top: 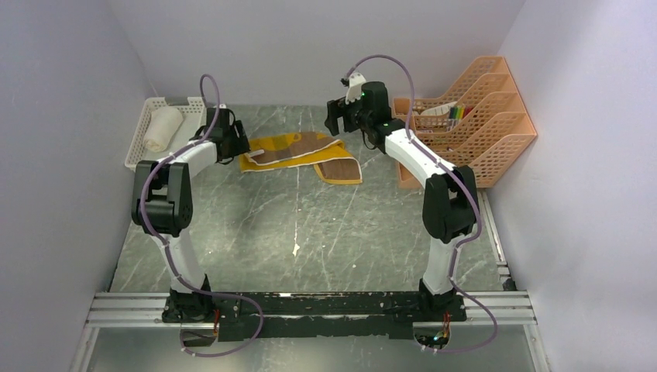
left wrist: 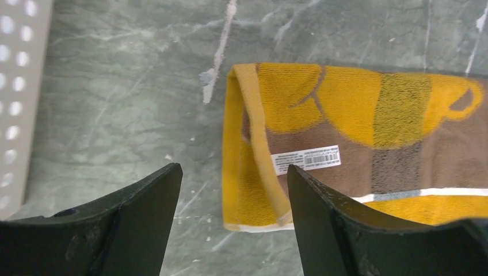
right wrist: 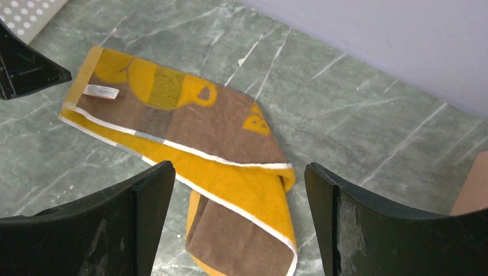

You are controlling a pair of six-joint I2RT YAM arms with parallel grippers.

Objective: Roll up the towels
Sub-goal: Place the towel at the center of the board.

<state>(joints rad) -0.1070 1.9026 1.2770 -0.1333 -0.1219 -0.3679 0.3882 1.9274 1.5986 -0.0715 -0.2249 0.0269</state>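
Two grippers are hanging spread, empty: left gripper [left wrist: 233,184] over the brown-and-yellow towel's [top: 306,149] left end on the table [top: 310,225], right gripper [right wrist: 239,178] above its right end. Cream towel [top: 163,128] is lying rolled in the white basket [top: 138,145].

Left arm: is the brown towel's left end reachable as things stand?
Probably yes. The left gripper hangs open right over that end of the towel, with nothing between them; the basket sits off to the side.
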